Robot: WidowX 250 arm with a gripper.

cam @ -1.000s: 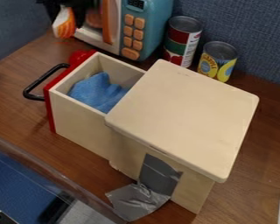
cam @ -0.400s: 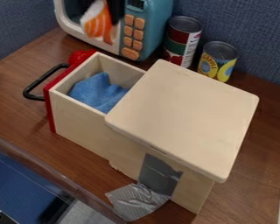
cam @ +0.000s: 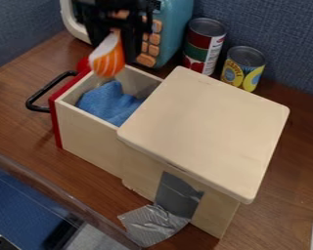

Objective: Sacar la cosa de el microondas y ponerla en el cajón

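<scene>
Hanging below the fingers of the gripper, the orange-and-white toy is gripped by its upper end and suspended over the red-fronted end of the open drawer. Lower beneath the fingers, a blue cloth is contained in the drawer. Directly behind the fingers, the microwave is partly obscured by the gripper.

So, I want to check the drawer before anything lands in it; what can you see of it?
The drawer is a pale, open-topped box, wooden by its look, with a red front and a black loop handle. It sits upright, pulled partly out of its cabinet. A crumpled blue cloth lies inside. An orange-and-white object hangs by its far edge; whether they touch, I cannot tell.
</scene>
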